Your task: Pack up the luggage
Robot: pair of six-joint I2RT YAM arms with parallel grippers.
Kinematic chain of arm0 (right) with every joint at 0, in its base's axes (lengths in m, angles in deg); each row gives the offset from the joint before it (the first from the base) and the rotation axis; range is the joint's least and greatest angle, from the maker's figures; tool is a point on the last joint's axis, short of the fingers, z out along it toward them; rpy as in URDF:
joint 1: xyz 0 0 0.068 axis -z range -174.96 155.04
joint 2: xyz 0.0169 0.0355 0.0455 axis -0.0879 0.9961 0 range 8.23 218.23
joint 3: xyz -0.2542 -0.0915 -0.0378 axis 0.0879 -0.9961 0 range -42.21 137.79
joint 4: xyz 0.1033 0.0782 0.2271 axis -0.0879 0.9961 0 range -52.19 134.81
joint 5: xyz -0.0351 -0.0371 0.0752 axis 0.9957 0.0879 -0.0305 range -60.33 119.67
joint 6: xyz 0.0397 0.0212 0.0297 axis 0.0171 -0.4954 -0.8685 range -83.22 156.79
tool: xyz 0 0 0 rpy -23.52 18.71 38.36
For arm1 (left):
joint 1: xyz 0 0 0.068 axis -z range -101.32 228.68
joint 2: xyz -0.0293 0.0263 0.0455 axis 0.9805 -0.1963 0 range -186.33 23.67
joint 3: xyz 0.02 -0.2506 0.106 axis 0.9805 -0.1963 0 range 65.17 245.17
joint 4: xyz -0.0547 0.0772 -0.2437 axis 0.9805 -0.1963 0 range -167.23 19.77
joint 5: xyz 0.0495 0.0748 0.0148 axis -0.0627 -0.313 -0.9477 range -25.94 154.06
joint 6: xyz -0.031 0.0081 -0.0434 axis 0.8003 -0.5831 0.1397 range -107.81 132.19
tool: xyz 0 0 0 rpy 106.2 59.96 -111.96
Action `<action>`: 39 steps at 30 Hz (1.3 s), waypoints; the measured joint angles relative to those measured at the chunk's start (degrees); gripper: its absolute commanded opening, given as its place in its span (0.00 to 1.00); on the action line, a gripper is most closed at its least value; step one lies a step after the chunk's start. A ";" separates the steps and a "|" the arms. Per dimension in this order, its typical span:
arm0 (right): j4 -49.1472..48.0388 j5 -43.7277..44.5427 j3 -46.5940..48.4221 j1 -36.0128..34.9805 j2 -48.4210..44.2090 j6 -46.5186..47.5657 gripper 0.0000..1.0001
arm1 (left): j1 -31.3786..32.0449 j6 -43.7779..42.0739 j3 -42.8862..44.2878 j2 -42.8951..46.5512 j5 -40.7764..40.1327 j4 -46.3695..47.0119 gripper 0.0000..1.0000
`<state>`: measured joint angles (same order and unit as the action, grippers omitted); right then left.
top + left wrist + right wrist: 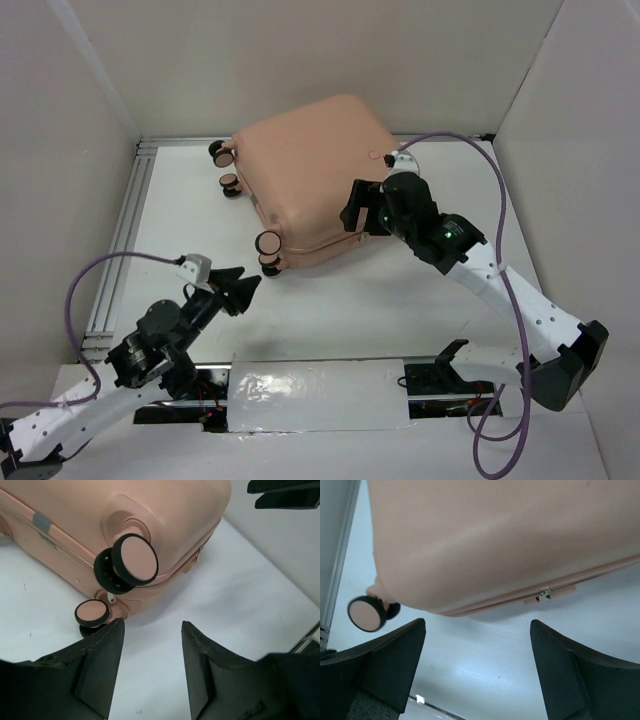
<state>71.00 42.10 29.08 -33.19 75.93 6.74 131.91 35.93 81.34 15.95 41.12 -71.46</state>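
- Peach-pink hard-shell suitcase [315, 180] lies closed at twelve o'clock on the white bench [330, 320].
- Left claw [152, 625], jaws part-spread and empty, sits by a corner wheel [135, 560] at seven o'clock.
- Right claw [477, 625], wide and empty, faces the zip pull [543, 596]; pinching that tab squarely seems wisest.

I'm seeing the left arm [90, 410] lying low with its elbow folded, wrist pointing forward and to the right. The left gripper [243, 287] is sitting partly open, with nothing between its fingers [100, 670]. The right arm [520, 300] is lying extended diagonally, forward and left. The right gripper [352, 208] is gaping wide and gripping nothing, jaws facing left.
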 measured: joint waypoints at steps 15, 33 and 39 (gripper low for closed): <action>-3.17 -3.89 -4.94 0.42 -0.48 1.42 0.98 | -32.96 -2.80 38.62 -47.21 33.24 -3.93 0.81; -10.58 -14.14 -3.69 -7.69 9.53 4.28 0.99 | -52.63 -2.82 12.00 -31.98 62.86 5.20 0.73; -10.69 -14.03 0.81 -7.48 10.51 4.28 0.99 | -52.52 2.60 6.05 -38.42 64.08 20.31 0.67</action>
<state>60.31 28.06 29.89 -40.67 86.45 11.03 79.39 38.54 87.39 -22.48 105.20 -51.16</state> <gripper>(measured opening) 0.993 0.673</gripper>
